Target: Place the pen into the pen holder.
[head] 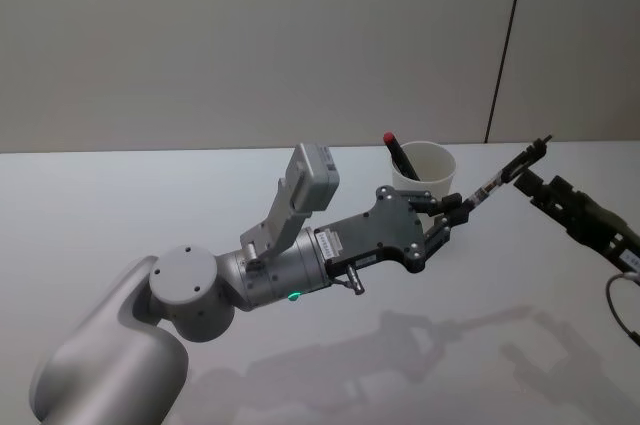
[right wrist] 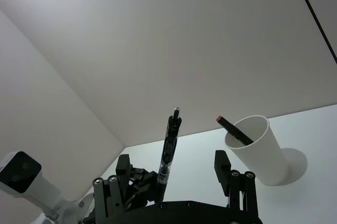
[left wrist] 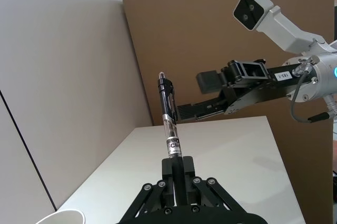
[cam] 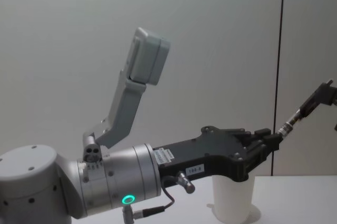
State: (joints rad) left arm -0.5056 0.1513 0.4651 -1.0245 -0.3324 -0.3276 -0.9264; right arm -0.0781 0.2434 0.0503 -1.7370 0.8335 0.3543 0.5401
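Observation:
My left gripper [head: 462,207] [cam: 274,135] [left wrist: 176,163] is shut on the lower end of a black and clear pen [head: 495,183] [left wrist: 169,124] [cam: 305,108]. It holds the pen in the air, slanting up toward the right. The right gripper [head: 525,180] [right wrist: 172,163] [left wrist: 202,97] is open, and in the right wrist view the pen [right wrist: 169,145] stands between its spread fingers, touching neither. The pen holder [head: 425,170] [right wrist: 258,150] [cam: 231,197], a white paper cup, stands upright on the table just behind and below my left gripper.
A red-capped black marker [head: 397,153] [right wrist: 231,130] leans inside the cup. The white table [head: 120,205] runs back to a grey wall. A brown board [left wrist: 210,34] stands behind the right arm.

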